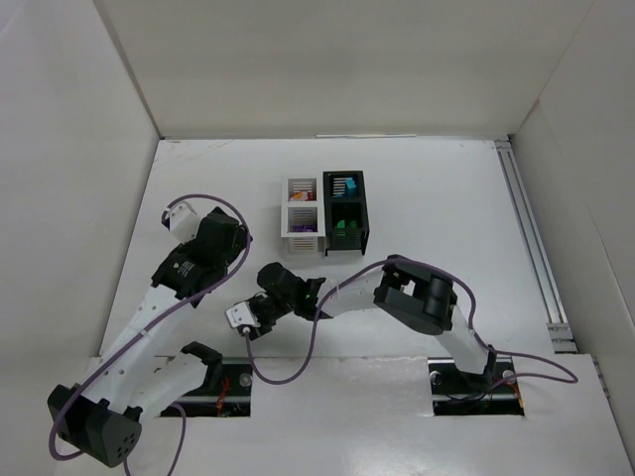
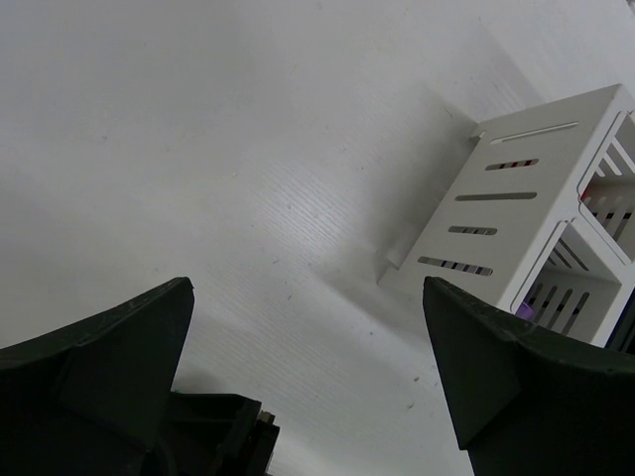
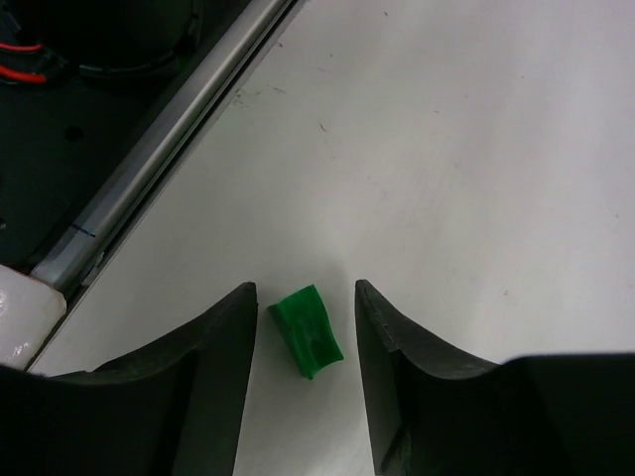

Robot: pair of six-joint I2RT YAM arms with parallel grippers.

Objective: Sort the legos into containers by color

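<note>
A green lego (image 3: 309, 332) by the bench's (image 3: 476, 149) near edge is straddled, untouched, by the half-open right pincer (image 3: 306, 296); the left pincer (image 2: 308, 288) is seen wide open, empty.

One overhead view, two close wrist views.

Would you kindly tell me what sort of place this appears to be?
Probably a robotics lab test cell: a white tabletop boxed in by plain white panel walls, with two purple-cabled robot arms bolted at its near edge.
</note>
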